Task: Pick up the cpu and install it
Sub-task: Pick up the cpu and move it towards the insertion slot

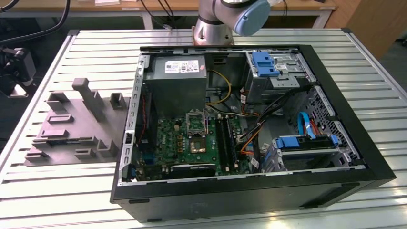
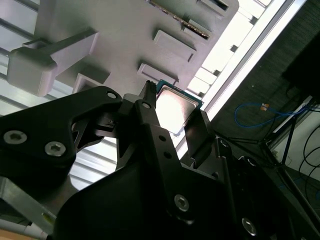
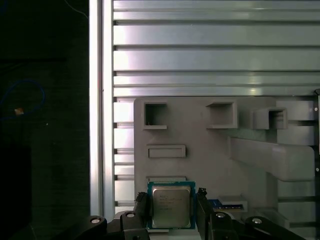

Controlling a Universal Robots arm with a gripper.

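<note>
My black 2-fingered hand [image 3: 172, 196] clamps the small, flat, silvery-topped square cpu [image 3: 170, 207] by 2 edges over the moulded grey plastic tray [image 3: 200, 150], so pickup looks done, with seating in the metal-framed socket [image 1: 197, 122] left.

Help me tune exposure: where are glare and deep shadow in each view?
Second wrist view: the edge of the table is blown out white, while the gripper is nearly black. First wrist view: the cpu has a soft sheen; the area beside the table is lost in shadow. Exterior view: even light, mild glare on the slats.
</note>
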